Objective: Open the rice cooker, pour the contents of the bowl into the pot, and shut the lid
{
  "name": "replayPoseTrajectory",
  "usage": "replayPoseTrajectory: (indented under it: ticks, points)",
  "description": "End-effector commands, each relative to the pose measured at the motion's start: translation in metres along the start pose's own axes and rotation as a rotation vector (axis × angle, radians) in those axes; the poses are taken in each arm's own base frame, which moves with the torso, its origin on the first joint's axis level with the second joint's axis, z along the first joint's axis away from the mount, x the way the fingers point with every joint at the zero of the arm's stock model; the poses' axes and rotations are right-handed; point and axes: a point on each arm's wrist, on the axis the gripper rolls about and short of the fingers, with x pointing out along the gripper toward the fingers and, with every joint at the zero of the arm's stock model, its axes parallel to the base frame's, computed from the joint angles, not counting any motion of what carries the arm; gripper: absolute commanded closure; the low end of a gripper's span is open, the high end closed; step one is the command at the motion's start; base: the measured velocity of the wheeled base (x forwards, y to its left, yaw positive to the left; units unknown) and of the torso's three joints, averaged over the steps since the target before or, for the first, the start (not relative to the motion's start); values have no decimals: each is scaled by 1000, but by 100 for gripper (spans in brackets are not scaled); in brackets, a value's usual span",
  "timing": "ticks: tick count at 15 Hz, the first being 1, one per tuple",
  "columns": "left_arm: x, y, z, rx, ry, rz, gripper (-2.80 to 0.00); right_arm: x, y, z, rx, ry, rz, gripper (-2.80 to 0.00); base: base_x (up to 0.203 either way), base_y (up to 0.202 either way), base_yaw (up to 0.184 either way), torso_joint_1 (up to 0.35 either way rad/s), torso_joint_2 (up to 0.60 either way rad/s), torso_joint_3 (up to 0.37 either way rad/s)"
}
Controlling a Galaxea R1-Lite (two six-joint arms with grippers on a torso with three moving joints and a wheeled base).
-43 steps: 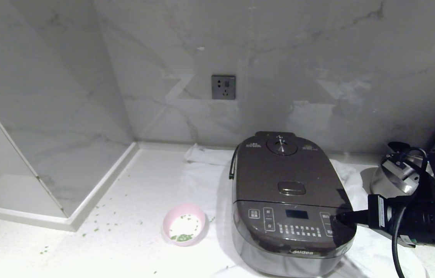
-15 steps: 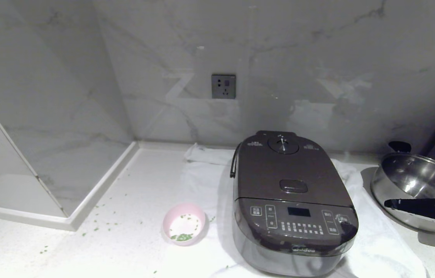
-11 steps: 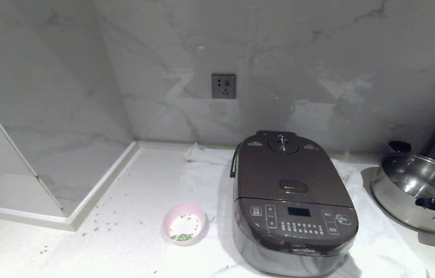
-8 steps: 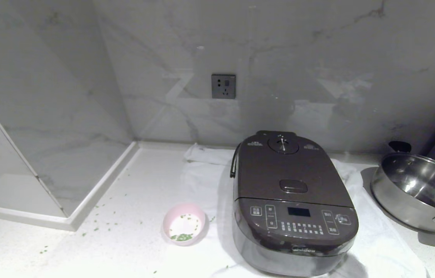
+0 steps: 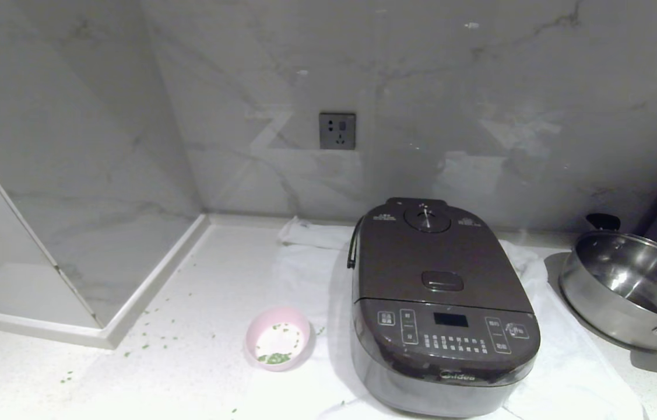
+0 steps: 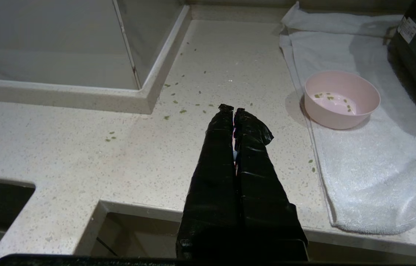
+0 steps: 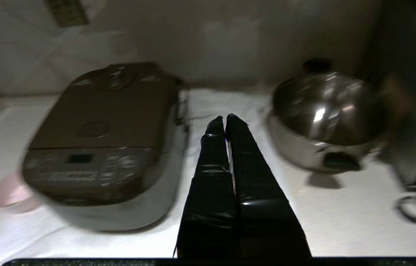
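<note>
My right gripper (image 7: pixel 225 118) hangs with fingers together before the blurred cooker (image 5: pixel 442 309), lid (image 5: pixel 436 259) down, pot hidden. Left gripper (image 6: pixel 233 110) is pressed together over the worktop (image 6: pixel 82 147). Bowl (image 5: pixel 279 338) sits left of the cooker, holding few green bits (image 5: pixel 274 357).

Setting: a domestic kitchen. Indicators: a speckled white stone countertop (image 5: pixel 200 303) backed by marble-patterned wall panels (image 5: pixel 421 87) with a wall socket (image 5: pixel 337 131); a rice cooker (image 5: pixel 442 303) standing on a white towel (image 5: pixel 305 274); a steel pan (image 5: pixel 631 289) beside it; a small pink bowl (image 5: pixel 278 338).
</note>
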Motion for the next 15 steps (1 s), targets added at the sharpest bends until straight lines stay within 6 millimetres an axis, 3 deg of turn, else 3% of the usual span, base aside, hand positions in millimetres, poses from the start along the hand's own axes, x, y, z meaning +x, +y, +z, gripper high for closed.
replayPoseTrajectory:
  ticks: [1, 7, 11, 15]
  points:
    - [0, 0, 0, 0, 1, 0, 0, -34, -1, -13, -102, -127, -95, 0, 0, 0, 0, 0, 0, 0]
    - [0, 0, 0, 0, 0, 0, 0, -70, -2, -63, -187, -220, -42, 0, 0, 0, 0, 0, 0, 0]
    - [0, 0, 0, 0, 0, 0, 0, -50, -2, -92, -184, -74, -14, 0, 0, 0, 0, 0, 0, 0]
    - [0, 0, 0, 0, 1, 0, 0, -17, -2, -127, -220, 19, 1, 0, 0, 0, 0, 0, 0, 0]
